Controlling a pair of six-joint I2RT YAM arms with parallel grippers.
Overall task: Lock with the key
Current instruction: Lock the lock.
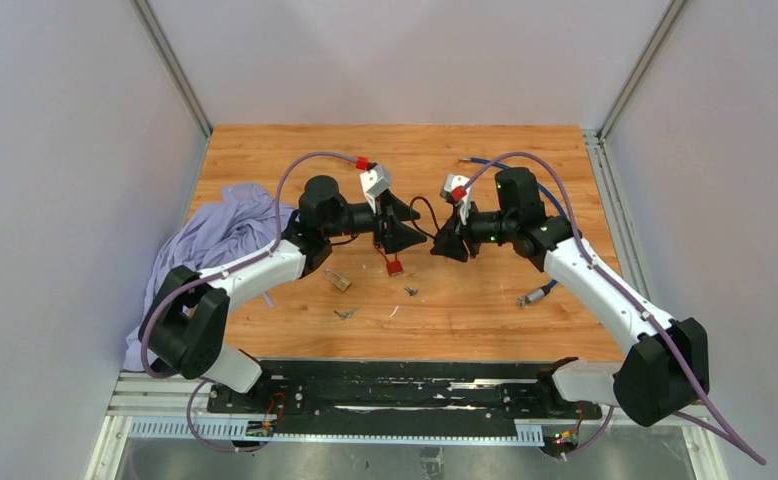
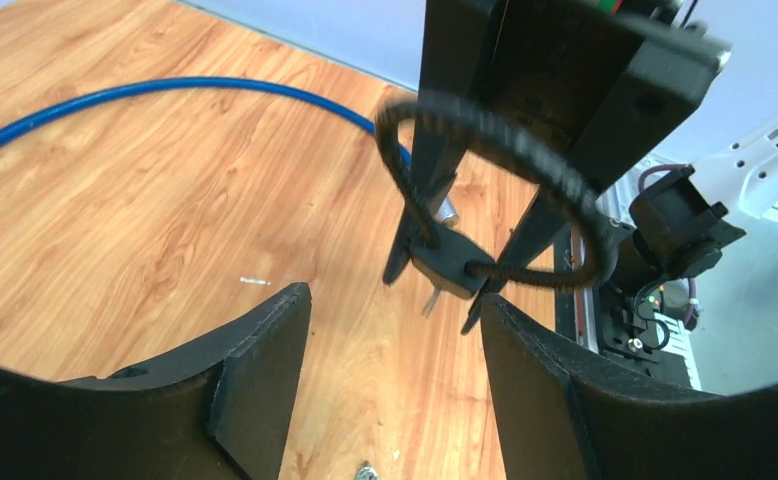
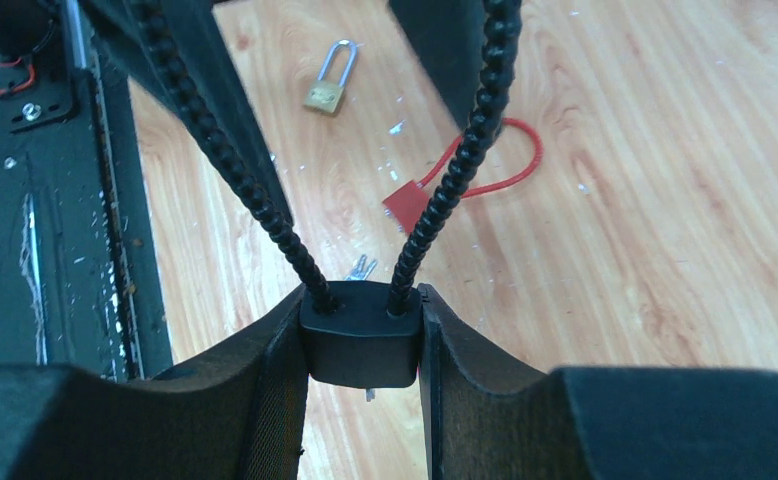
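Both arms bent inward, wrists facing. Left end effector [image 2: 395, 305] jaws apart; right end effector [image 3: 362, 305] clamped.

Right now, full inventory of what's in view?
black cable lock: 1, black, off the table, body gripped by right pincer
brass padlock: 1, brass with silver shackle, on table by left arm
red cable lock: 1, red, mid-table
keys: apparently 2 small sets, silvery, near padlock and red lock
blue cable: 1, blue, table's right side
cloth: 1, lavender, left edge
table: 1, wood
left pincer: open, empty, facing the black lock
right pincer: shut on lock body
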